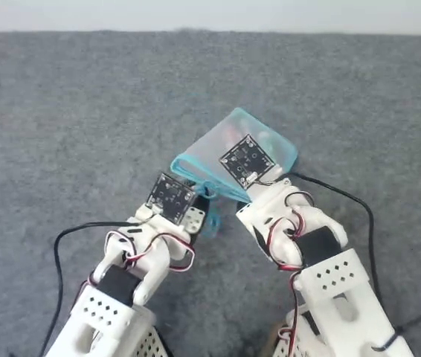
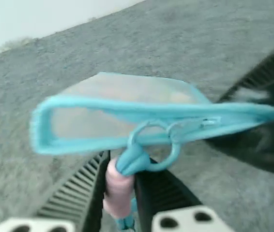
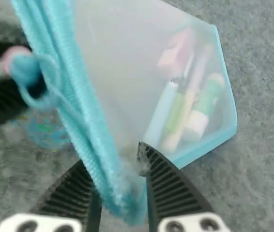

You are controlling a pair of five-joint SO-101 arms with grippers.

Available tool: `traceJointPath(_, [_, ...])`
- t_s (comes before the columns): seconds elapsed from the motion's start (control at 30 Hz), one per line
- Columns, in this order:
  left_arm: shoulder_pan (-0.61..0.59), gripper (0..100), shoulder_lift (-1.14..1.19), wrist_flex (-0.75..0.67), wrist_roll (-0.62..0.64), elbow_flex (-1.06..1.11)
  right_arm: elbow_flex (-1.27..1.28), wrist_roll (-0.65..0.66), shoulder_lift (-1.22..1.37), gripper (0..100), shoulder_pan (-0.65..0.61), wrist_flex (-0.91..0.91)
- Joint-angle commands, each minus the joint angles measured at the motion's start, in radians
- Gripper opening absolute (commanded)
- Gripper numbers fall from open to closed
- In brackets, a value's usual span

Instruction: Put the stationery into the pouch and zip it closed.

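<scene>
Pouch (image 1: 259, 145), stationery (image 3: 185, 111) inside, held off grey worktop (image 1: 84, 111) between both arms. Right gripper (image 3: 115, 157) clamped on end of zip edge. Left gripper (image 2: 122, 164) pinches zip pull (image 2: 129, 162) by cord and pink bead. Zip line runs lengthwise from one gripper to the other, mouth gaping on stretch away from right gripper (likely direction for closing pull). No legible print.
</scene>
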Motion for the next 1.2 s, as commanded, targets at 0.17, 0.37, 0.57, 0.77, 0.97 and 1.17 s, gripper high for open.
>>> traceJointPath(0.17, [-0.069,1,0.015,-0.037,-0.011,-0.022,0.038,0.026,-0.016,0.6,0.119,-0.064])
traceJointPath(0.37, [-0.16,1,0.015,-0.037,-0.008,-0.033,0.041,0.026,-0.016,0.6,0.17,-0.064])
traceJointPath(0.57, [-0.195,1,0.015,-0.037,-0.008,-0.036,0.041,0.028,-0.016,0.6,0.177,-0.068])
traceJointPath(0.77, [-0.213,1,0.015,-0.037,-0.005,-0.036,0.037,0.054,0.035,0.6,0.186,-0.079])
traceJointPath(0.97, [-0.265,1,0.015,-0.037,-0.003,-0.038,0.014,0.061,0.197,0.6,0.308,-0.193])
traceJointPath(1.17, [-0.264,1,0.015,-0.037,-0.006,-0.033,-0.054,0.061,0.386,0.6,0.375,-0.252])
